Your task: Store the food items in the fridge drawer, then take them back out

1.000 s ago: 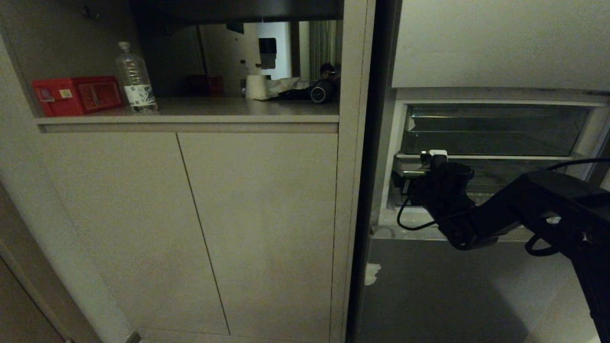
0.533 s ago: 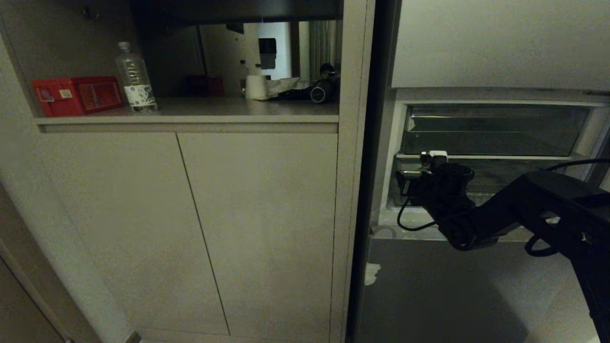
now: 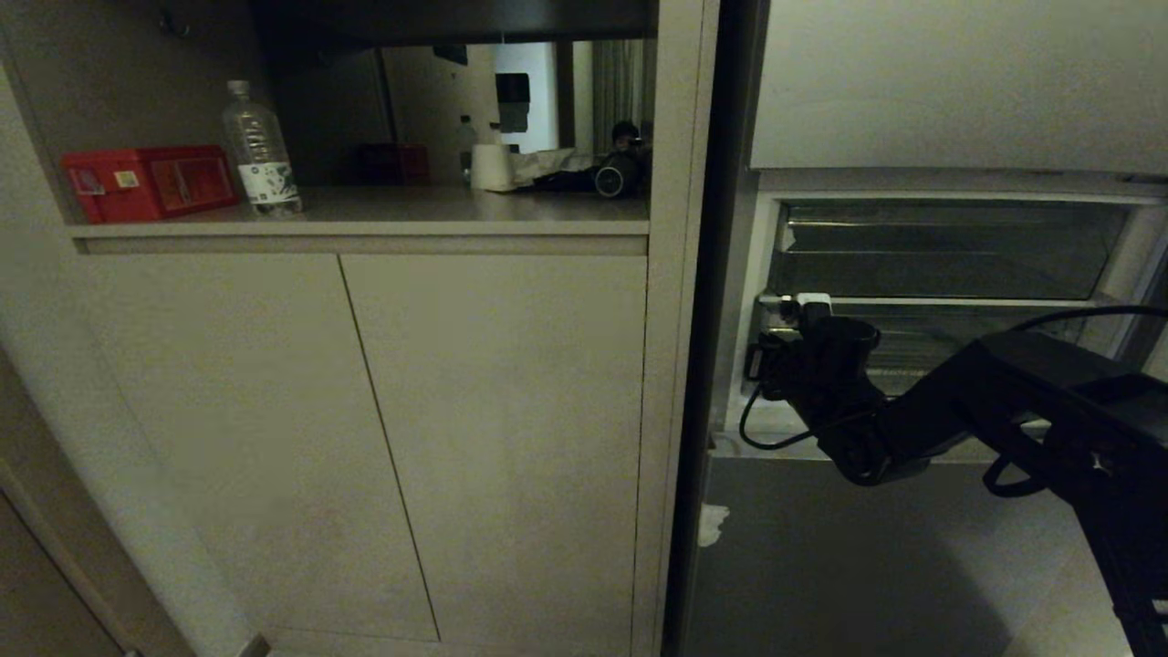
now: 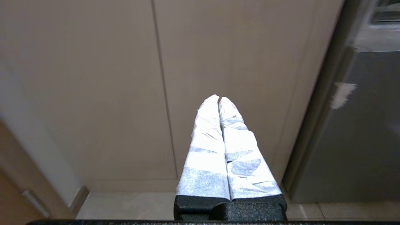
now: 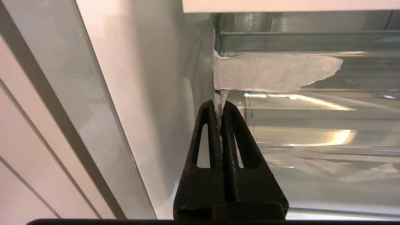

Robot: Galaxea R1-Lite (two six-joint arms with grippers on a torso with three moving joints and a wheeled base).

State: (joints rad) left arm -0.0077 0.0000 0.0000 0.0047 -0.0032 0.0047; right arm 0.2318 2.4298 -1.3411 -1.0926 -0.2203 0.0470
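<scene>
At drawer (image 5: 312, 131) corner, right pincer (image 5: 220, 106) clamped.

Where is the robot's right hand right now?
The right hand is at the left front corner of the clear plastic fridge drawer, shut on a thin white tape tab hanging just below the larger white tape patch.

R hand (image 5: 221, 107) sits pinched on a white tape tab (image 5: 272, 72) at the fridge drawer (image 3: 949, 315) corner — fridge side wall (image 5: 150, 93) close beside it, little room there. Opening above the drawer front is free. L hand (image 4: 218, 100) faces cabinet doors (image 4: 125, 78) w/ open air between.
</scene>
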